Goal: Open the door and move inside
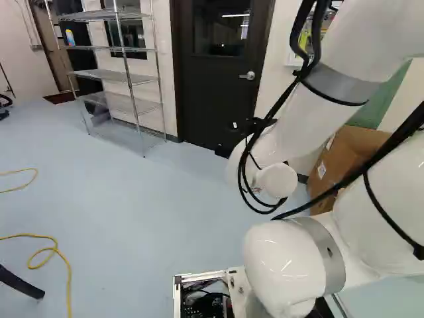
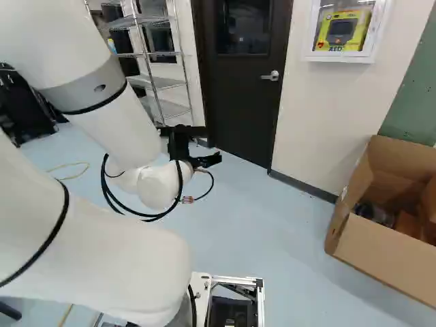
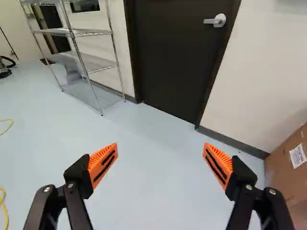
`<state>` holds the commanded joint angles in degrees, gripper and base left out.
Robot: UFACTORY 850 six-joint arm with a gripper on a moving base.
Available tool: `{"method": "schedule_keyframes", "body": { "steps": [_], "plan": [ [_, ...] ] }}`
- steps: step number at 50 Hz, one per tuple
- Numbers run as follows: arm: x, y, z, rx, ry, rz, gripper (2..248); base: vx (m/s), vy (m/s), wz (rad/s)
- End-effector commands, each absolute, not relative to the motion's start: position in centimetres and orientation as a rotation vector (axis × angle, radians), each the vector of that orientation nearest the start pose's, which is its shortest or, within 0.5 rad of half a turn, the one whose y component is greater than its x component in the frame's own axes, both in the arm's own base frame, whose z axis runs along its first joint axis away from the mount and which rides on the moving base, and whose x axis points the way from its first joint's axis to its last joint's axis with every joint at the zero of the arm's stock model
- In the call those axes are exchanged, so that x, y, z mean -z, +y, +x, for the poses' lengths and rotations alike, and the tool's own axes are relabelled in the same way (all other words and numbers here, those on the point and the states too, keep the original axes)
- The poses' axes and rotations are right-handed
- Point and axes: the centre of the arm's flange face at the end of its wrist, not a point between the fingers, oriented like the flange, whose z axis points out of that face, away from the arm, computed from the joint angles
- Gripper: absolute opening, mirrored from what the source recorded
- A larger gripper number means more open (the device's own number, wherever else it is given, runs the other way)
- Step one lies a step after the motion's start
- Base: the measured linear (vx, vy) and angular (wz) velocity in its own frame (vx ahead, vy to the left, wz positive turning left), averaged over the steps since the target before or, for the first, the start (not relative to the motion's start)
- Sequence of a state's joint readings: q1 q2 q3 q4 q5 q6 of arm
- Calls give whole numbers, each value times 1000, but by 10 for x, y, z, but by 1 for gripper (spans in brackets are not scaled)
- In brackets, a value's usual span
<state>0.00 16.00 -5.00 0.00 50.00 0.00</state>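
Note:
In the right base view my gripper (image 2: 204,145) is held out ahead of the arm, short of the dark door (image 2: 242,95). The door stands closed in its frame, its silver lever handle (image 2: 274,75) on the side by the white wall. In the wrist view the gripper (image 3: 161,151) is open, its orange-padded fingers wide apart with only floor seen between them. Ahead of it stands the door (image 3: 175,57); the handle (image 3: 215,20) lies well beyond the fingertips, nearer the box-side finger's line. Nothing touches the fingers. The left base view also shows the handle (image 1: 248,75).
A wire shelf rack (image 1: 119,79) stands against the wall beside the door's hinge side. Past the handle side are a wall-mounted AED cabinet (image 2: 344,30) and an open cardboard box (image 2: 388,252) on the floor. A yellow cable (image 1: 56,248) lies at the left of the left base view.

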Motion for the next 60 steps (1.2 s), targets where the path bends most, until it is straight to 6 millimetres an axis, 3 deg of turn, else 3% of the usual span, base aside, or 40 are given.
{"method": "schedule_keyframes", "body": {
  "steps": [28,60],
  "plan": [
    [-366,0,270,1824,0,-2558,247,51,14,-17],
    [-366,0,270,1824,0,-2558,247,97,73,-16]
  ]
}}
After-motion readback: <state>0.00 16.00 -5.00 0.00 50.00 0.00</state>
